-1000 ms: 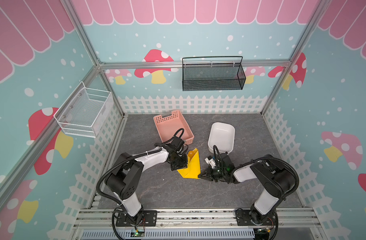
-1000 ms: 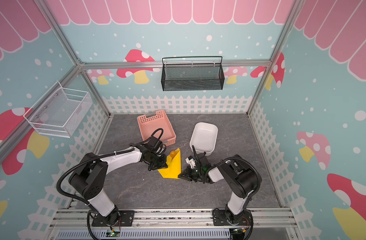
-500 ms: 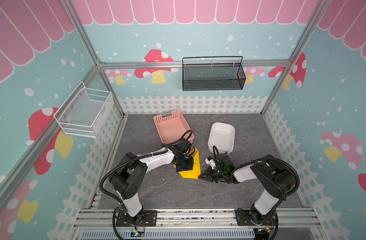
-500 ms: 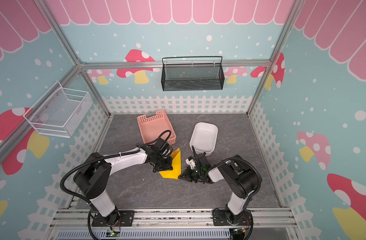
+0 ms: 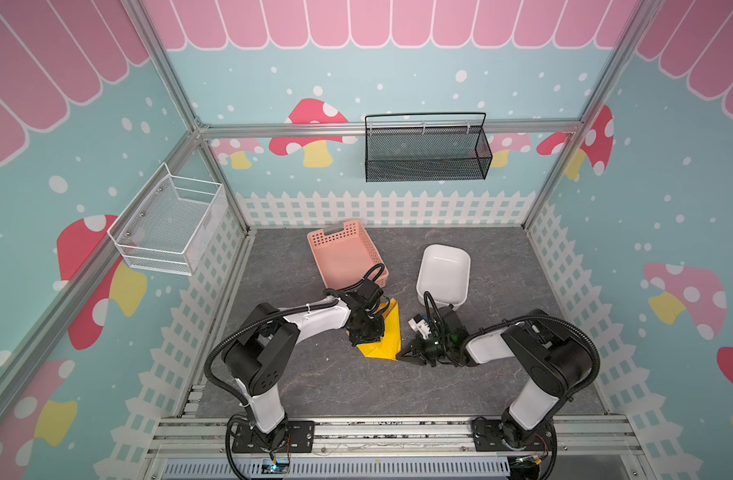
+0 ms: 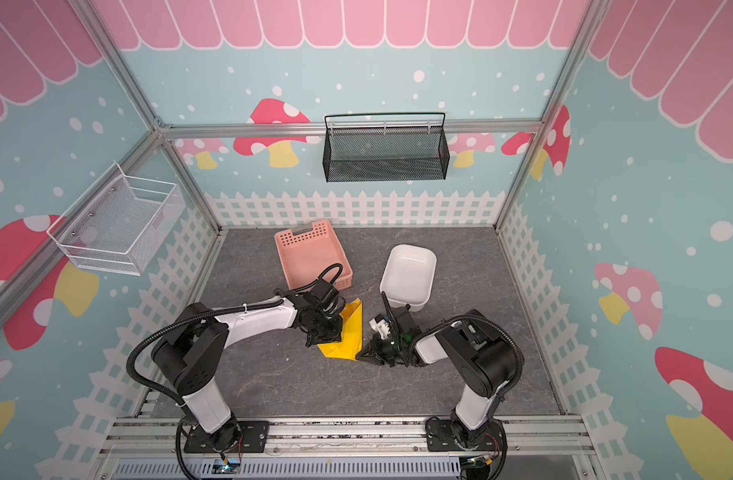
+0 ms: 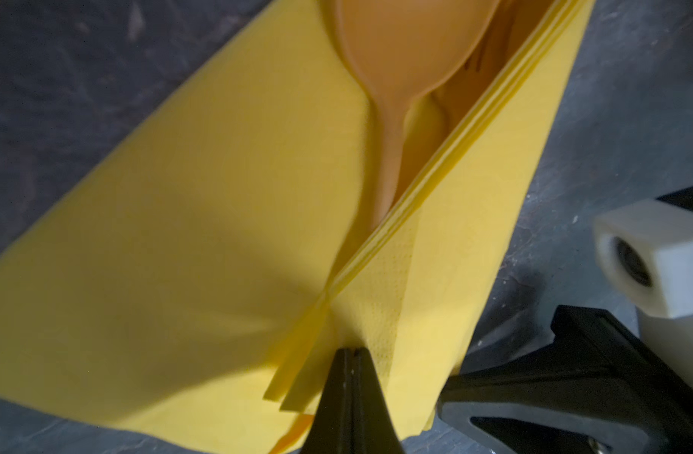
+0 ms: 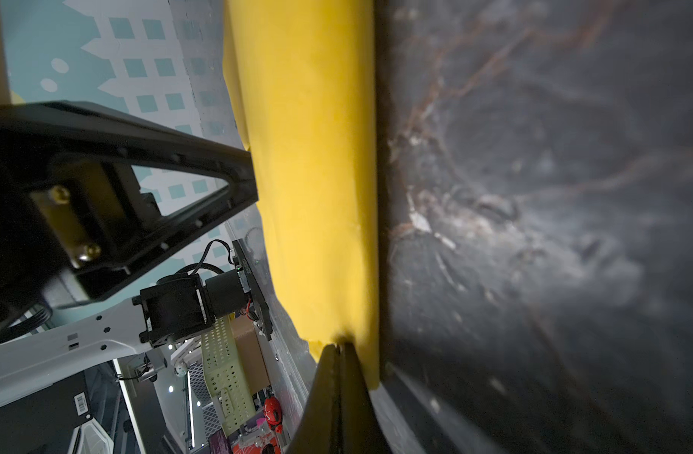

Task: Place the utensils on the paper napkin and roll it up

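In both top views the napkin (image 5: 387, 338), in the middle of the surface (image 5: 315, 382), looks narrower than before: rolling has begun. Left wrist view: the left end effector (image 7: 351, 353) presses down on its flap over the spoon (image 7: 408, 51). Right wrist view: the right end effector (image 8: 339, 348) clamps its corner.

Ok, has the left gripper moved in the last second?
Yes. In both top views the left gripper, shut and pressing on the yellow paper napkin, has shifted right, toward the white tub.
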`<state>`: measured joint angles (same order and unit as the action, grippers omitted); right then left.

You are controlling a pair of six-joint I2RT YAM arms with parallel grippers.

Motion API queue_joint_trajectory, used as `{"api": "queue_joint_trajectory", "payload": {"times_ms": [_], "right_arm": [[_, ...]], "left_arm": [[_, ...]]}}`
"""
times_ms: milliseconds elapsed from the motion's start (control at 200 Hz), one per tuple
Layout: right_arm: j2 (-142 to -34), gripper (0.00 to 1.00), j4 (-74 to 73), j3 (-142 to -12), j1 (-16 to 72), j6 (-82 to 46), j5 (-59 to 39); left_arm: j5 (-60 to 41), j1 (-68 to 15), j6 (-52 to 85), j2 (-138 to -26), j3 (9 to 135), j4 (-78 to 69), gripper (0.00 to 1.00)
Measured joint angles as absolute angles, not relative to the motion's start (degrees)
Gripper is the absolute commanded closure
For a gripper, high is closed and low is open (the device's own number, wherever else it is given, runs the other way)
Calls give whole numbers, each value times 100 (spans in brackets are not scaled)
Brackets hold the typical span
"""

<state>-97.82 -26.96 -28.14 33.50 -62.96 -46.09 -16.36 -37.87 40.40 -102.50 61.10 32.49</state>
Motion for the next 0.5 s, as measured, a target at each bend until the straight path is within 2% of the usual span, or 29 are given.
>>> {"api": "queue_joint_trajectory", "payload": {"times_ms": [230, 495], "right_arm": [[-9437, 94, -2477, -2934, 3347, -6182, -4519], [-9559, 97, -2519, -3055, 3350, -6101, -4648]], "left_arm": [[-1581, -3752, 4005, -10285, 6062, 3227, 97], [-1559, -3752, 4003, -10285, 6062, 3225, 97]]}}
